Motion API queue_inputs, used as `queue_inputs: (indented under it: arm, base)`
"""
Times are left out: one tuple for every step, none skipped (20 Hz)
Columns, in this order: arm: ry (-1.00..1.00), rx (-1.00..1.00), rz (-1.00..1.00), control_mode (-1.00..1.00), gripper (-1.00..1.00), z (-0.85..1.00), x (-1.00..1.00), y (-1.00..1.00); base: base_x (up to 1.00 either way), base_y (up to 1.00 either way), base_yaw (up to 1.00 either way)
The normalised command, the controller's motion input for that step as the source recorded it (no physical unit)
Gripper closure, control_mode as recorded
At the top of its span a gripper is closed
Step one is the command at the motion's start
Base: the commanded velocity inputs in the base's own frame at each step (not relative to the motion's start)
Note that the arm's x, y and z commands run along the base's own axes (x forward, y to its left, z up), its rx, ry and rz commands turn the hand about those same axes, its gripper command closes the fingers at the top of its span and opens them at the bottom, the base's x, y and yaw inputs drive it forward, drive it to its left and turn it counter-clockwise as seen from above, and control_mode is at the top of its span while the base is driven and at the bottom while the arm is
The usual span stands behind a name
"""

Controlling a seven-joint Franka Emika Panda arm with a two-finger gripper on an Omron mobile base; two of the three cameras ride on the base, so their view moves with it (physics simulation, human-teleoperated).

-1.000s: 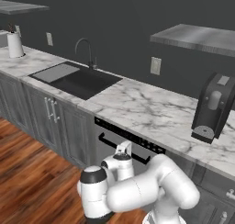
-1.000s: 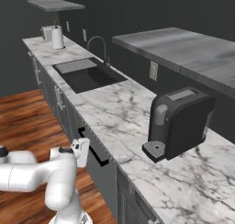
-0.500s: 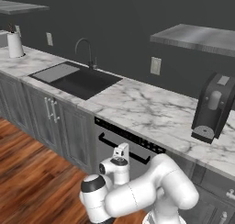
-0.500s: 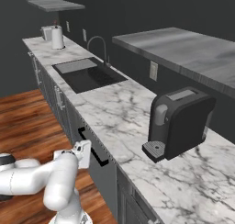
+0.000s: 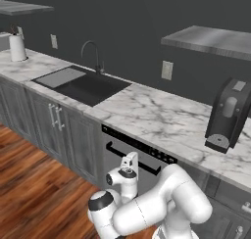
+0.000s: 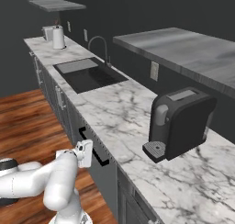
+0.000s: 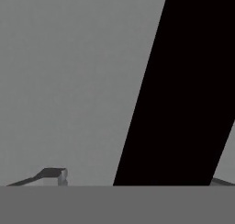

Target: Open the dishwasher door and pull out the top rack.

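The dishwasher door [image 5: 112, 168] is a grey panel under the marble counter, standing shut, with a black control strip [image 5: 139, 143] on top and a black bar handle [image 5: 150, 167]. My gripper [image 5: 131, 156] is at the middle of that handle [image 6: 95, 148], pointing at the door. In the hand view the black handle [image 7: 183, 90] runs slantwise between my fingertips [image 7: 54, 175] in front of the grey door [image 7: 69, 81]. The jaws are open around the bar; the left tip stands clear of it. The top rack is hidden behind the shut door.
Grey cabinet doors [image 5: 54, 123] stand left of the dishwasher, under a black sink [image 5: 86, 84] with a faucet [image 5: 93, 54]. A dark coffee machine [image 5: 229, 114] sits on the counter to the right. A wooden floor [image 5: 34, 189] lies in front.
My hand has stayed at the handle while the arm's elbow has sunk lower and swung towards the floor. The door has not moved.
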Motion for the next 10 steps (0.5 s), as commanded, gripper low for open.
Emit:
queue_inputs:
  arm:
    - [0.00,-0.01,-0.04,-1.00,1.00,-0.27,0.24,0.00]
    - [0.00,0.00,-0.04,-1.00,1.00,-0.24,0.11,0.00]
    - [0.00,0.00,-0.03,-1.00,1.00,-0.23,0.01,0.00]
    - [0.00,0.00,-0.02,-1.00,1.00,-0.23,0.00,0.02]
    - [0.00,0.00,-0.01,-1.00,1.00,-0.26,0.00,0.11]
    - [0.00,0.00,-0.01,-1.00,1.00,-0.26,0.00,0.16]
    - [0.00,0.00,-0.01,-1.00,1.00,-0.30,-0.03,0.26]
    - [0.00,0.00,0.00,-1.00,1.00,-0.31,-0.17,0.34]
    - [0.00,0.00,0.00,-1.00,1.00,-0.34,-0.27,0.39]
    - [-0.01,0.00,0.00,-1.00,1.00,-0.35,-0.35,0.46]
  base:
    - [0.00,0.00,0.00]
    - [0.00,0.00,0.00]
    - [0.00,0.00,0.00]
    - [0.00,0.00,0.00]
    - [0.00,0.00,0.00]
    - [0.00,0.00,0.00]
    - [0.00,0.00,0.00]
    - [0.00,0.00,0.00]
    - [0.00,0.00,0.00]
    - [0.00,0.00,0.00]
